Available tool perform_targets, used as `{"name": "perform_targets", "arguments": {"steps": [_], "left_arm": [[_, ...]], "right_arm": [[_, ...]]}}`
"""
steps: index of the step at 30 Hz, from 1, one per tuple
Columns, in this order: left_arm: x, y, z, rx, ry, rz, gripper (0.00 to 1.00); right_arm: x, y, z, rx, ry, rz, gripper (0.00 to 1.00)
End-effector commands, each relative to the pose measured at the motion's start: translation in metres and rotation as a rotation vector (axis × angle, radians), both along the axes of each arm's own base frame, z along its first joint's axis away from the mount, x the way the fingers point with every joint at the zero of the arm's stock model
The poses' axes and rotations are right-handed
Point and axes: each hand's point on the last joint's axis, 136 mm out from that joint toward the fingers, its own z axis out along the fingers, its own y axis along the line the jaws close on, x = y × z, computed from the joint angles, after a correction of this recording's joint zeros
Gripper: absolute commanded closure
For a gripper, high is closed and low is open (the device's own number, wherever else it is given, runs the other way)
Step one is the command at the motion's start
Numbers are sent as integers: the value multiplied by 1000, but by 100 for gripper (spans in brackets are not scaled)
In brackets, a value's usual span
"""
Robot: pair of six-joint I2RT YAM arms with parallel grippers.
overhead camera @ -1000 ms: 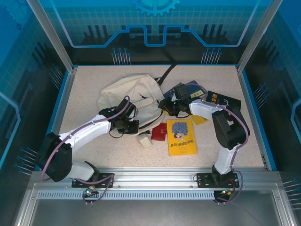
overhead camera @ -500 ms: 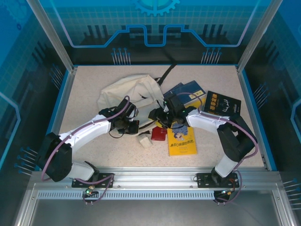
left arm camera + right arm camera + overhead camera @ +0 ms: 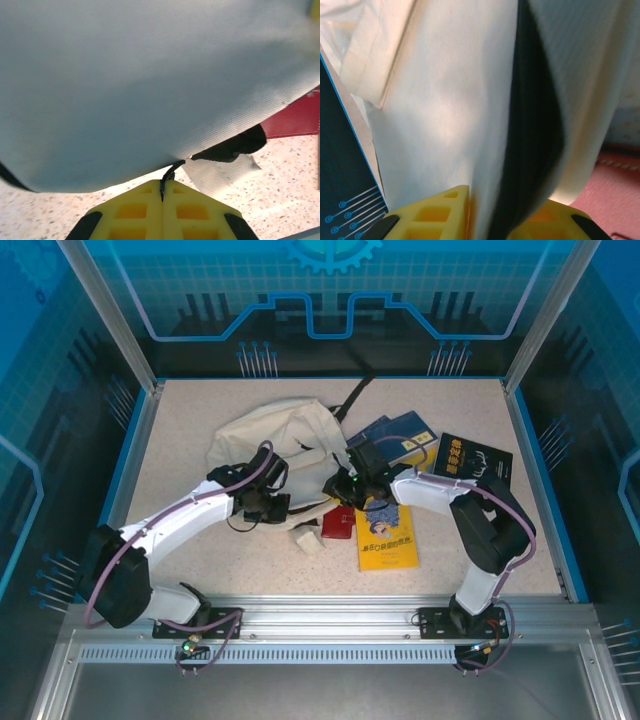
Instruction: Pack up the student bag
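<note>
The right gripper (image 3: pixel 492 212) is part open around the edge of the student bag's cream fabric, a blue book (image 3: pixel 340 165) beside it.

White arm links (image 3: pixel 180 520), black joints (image 3: pixel 110 585), purple cables (image 3: pixel 268 458), yellow gripper fingers (image 3: pixel 135 210).

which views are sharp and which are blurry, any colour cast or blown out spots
Top external: sharp across the table, with a blue cast from the enclosure walls. Left wrist: bag weave crisp mid-frame, softer toward the top; yellow fingers slightly blurred. Right wrist: bag too close, soft all over, bright patch upper left.
</note>
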Motion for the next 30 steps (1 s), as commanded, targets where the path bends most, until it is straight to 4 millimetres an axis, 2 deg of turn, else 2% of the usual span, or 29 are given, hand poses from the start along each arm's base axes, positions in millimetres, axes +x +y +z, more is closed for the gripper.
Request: {"name": "perform_targets", "arguments": {"steps": [1,5,11,18,21,24,28,30], "left_arm": [[-11,25,9,114,16,40,100],[-8,39,10,187,6,72,100],[-6,42,12,209,1,77,100],[-1,62,12,280,-7,149,100],[5,56,10,253,-9,141,100],[11,32,11,132,-21,88,100],[19,-5,24,-53,-49,9,100],[22,-18,30,-117,-62,-18,100]], "right_arm": [[21,-23,2,-71,-42,-48,80],[34,-37,3,-99,-60,-66,82],[48,-46,1,-108,-74,-72,90],[64,-54,4,-126,-100,-68,90],[67,-50,6,-111,-104,-39,89],[59,-40,13,-86,-112,4,75],[37,-40,27,-76,-112,17,44],[24,-39,33,-51,-101,7,39]]}}
